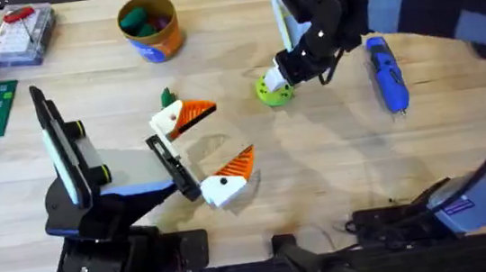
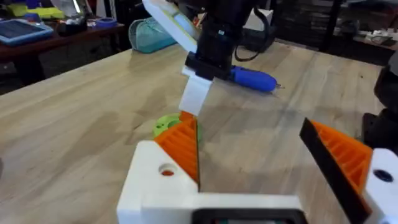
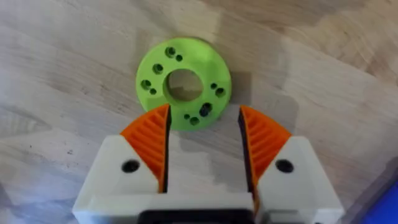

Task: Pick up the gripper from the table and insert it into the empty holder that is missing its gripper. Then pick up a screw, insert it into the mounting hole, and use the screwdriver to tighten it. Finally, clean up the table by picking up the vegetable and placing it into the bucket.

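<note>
The wooden table [image 1: 336, 158] bears screwdriver [image 1: 387, 73], bucket [image 1: 152, 28], green disc [image 1: 273, 91].

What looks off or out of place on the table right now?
Nothing spilled or damaged. The blue screwdriver lies flat on the table. The right gripper, fingers open, hovers over a green perforated disc lying flat. The orange bucket stands upright with items inside.

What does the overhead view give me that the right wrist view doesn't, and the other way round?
Overhead alone: the whole bright blue pen-shaped screwdriver, the round orange-yellow bucket with items inside, and the open left tool over the wooden table. Right wrist alone: a clear view of the small holes in the flat green plastic ring. Both: that ring and the open right tool at it.
</note>
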{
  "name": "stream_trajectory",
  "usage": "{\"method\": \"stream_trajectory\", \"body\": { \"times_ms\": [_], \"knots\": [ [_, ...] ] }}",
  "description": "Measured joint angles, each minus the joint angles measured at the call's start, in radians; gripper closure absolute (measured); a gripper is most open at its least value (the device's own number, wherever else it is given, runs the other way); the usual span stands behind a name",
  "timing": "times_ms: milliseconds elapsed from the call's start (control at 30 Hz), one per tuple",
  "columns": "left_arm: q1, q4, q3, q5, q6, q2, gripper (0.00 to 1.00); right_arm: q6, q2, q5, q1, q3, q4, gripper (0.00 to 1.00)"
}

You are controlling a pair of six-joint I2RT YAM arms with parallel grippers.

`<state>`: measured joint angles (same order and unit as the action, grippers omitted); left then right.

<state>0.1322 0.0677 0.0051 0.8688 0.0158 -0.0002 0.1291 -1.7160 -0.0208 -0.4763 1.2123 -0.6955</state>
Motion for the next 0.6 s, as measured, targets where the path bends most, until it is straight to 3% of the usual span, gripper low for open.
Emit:
{"method": "stream_trajectory", "body": {
  "times_ms": [600],
  "knots": [
    [0.000,0.000,0.000,0.000,0.000,0.000,0.009,-0.003,-0.047,0.000,0.000,0.031,-0.034,0.416]
  ]
}}
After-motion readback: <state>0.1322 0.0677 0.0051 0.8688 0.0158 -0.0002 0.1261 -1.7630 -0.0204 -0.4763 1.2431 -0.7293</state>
